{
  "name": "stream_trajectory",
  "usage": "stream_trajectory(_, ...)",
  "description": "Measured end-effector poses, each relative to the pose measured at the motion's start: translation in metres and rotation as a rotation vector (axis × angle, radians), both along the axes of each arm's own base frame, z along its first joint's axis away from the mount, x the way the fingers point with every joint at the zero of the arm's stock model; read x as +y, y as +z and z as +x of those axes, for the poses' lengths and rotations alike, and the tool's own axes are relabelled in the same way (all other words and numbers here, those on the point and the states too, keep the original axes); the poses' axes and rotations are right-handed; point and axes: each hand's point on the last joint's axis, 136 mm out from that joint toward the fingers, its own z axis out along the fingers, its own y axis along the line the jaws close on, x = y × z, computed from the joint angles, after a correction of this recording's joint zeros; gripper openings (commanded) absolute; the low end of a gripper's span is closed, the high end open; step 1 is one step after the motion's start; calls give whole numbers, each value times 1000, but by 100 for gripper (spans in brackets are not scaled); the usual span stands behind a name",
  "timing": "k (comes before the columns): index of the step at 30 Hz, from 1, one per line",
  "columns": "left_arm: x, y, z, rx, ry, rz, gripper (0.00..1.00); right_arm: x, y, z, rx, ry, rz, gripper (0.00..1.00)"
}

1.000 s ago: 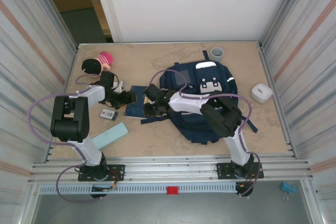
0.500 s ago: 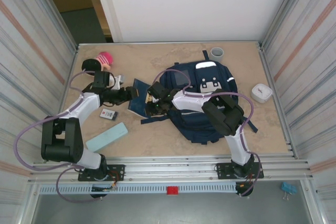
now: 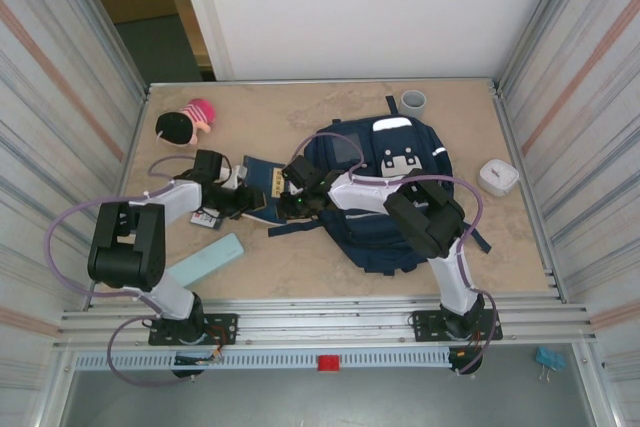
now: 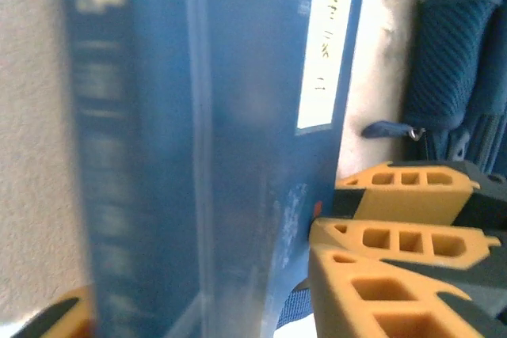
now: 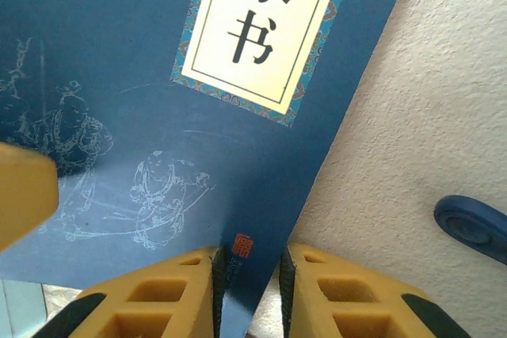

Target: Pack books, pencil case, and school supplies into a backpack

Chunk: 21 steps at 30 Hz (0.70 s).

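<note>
The thin navy book with its yellow label is propped at an angle just left of the backpack. My right gripper is part open around the book's lower corner, one pad on each side of it. My left gripper is at the book's left edge; the blurred cover lies between its fingers and touches them. The mint pencil case lies near the front left. A small white school supply piece rests beside the left arm.
A pink and black object lies at the back left, a grey cup at the back and a rounded white box at the right. A backpack zipper pull lies near the book. Metal walls close both sides.
The book has gone from flat to tipped up on one edge. My left arm shifted a little at the book's left edge, and its jaws narrowed. The right gripper stayed part open.
</note>
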Motion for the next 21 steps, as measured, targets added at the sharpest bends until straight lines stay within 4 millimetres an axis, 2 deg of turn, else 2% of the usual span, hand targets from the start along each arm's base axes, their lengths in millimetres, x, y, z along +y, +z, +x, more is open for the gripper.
stream_trajectory(2, 1, 4, 1, -20, 3, 19, 11, -2, 3, 0, -8, -6, 11, 38)
stream_trajectory(4, 1, 15, 2, -63, -3, 39, 9, -7, 6, -3, -12, -9, 16, 45)
stream_trajectory(6, 1, 32, 2, -120, -4, 54, 8, -14, 13, -5, -17, -10, 20, 49)
stream_trajectory(8, 1, 55, 2, -196, -2, 59, 6, -18, 31, -5, -38, -10, 46, 52)
stream_trajectory(11, -3, 103, 0, -359, -13, 28, 2, -28, 82, -2, -102, -19, 144, 57)
stream_trajectory(14, -15, 150, -10, -537, -51, -46, 1, -48, 151, 1, -213, -39, 288, 62)
stream_trajectory(16, -28, 178, -22, -650, -100, -128, 1, -70, 203, 1, -312, -53, 398, 67)
stream_trajectory(19, -49, 205, -37, -749, -184, -242, 1, -102, 254, -5, -430, -54, 519, 77)
stream_trajectory(21, -63, 217, -46, -777, -242, -311, 1, -121, 273, -11, -481, -47, 587, 83)
